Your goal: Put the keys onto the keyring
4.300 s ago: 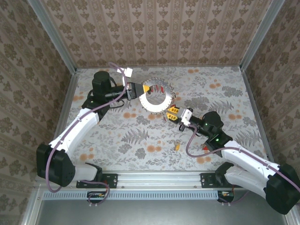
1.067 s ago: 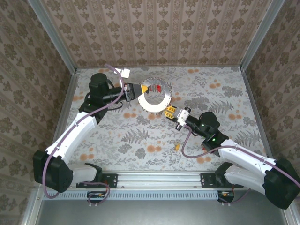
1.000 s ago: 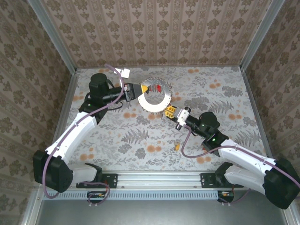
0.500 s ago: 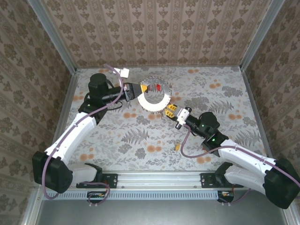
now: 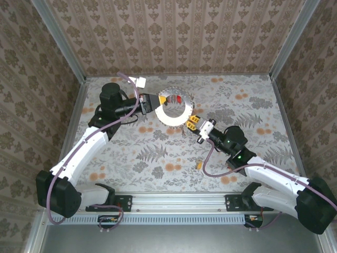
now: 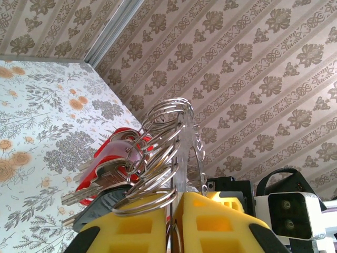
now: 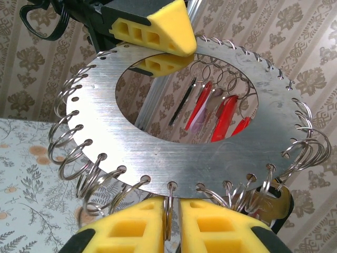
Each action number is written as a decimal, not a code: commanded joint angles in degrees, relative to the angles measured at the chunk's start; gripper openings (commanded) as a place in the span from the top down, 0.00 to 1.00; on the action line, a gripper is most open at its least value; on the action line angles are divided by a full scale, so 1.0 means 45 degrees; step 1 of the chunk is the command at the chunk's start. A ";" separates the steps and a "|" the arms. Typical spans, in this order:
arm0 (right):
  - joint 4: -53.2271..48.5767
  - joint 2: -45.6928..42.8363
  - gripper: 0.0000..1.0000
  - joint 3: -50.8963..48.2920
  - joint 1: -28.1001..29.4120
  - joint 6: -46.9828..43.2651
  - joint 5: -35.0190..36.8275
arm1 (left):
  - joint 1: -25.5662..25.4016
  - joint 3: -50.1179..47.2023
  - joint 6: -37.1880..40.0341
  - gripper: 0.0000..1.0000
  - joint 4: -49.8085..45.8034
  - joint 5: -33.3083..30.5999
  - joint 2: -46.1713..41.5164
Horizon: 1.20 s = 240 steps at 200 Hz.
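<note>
Keyring (image 5: pixel 171 120) hangs lifted off the worktop (image 5: pixel 131 158), held between the two arms. The jaws of the left gripper (image 5: pixel 160 100) are clamped on its far-left rim. Those of the right gripper (image 7: pixel 171 203) are part open around a small wire loop (image 7: pixel 165 208) at the near rim. Across the ring, red keys (image 7: pixel 224 116) hang from other loops, and a yellow-orange key (image 5: pixel 199 165) lies loose on the worktop, well apart.
</note>
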 commanded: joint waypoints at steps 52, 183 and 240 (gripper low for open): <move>0.0189 -0.0065 0.82 -0.0296 0.0099 -0.0216 0.0428 | -0.0088 0.0214 -0.0152 1.00 0.0392 0.0487 -0.0349; 0.0118 -0.0228 1.00 -0.0258 0.0118 0.0092 0.0284 | -0.0032 -0.0288 -0.0394 1.00 -0.0066 -0.1052 -0.0466; -0.0499 -0.0581 1.00 0.0208 0.0119 0.1555 0.0429 | -0.0005 -0.1422 -0.2144 0.98 0.0680 -0.1877 -0.0376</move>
